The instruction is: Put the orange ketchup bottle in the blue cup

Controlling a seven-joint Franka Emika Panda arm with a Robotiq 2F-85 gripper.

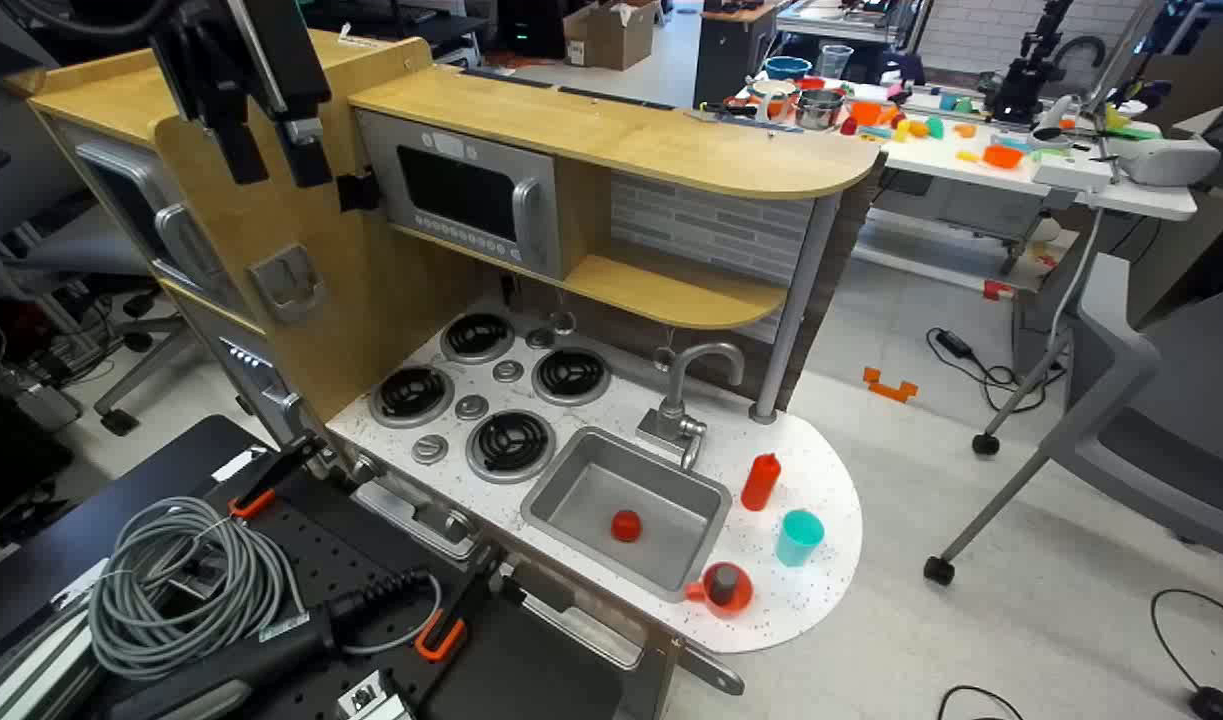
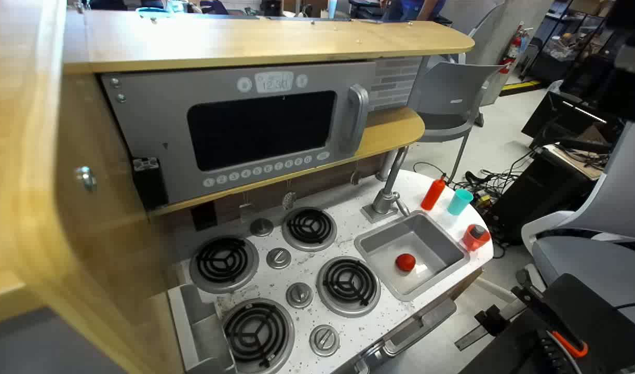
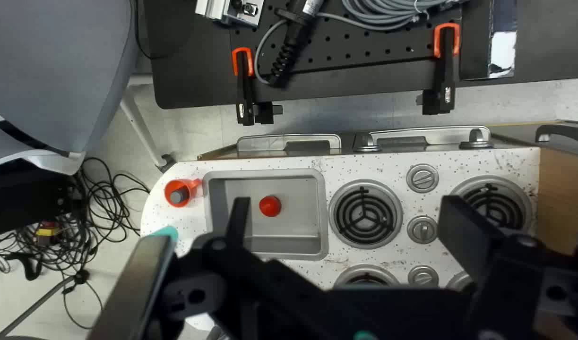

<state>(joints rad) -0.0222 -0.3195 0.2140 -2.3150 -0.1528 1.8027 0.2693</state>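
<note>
The orange ketchup bottle (image 1: 759,486) stands upright on the white counter, right of the sink and behind the blue cup (image 1: 799,540). In an exterior view the bottle (image 2: 433,194) and the teal cup (image 2: 459,202) stand close together, apart. The cup looks empty. In the wrist view only a sliver of the cup (image 3: 168,232) shows, and the bottle is hidden behind the gripper. My gripper (image 1: 277,172) hangs high near the left of the toy kitchen, far from both. In the wrist view the gripper (image 3: 348,200) is wide open with nothing between its fingers.
A round red object (image 1: 626,526) lies in the sink (image 1: 541,503). An orange cup (image 1: 743,597) holding a dark cylinder stands at the counter's front. The faucet (image 1: 678,385) rises behind the sink. The wooden shelf (image 1: 611,125) and microwave (image 1: 386,150) overhang the stove burners (image 1: 511,445).
</note>
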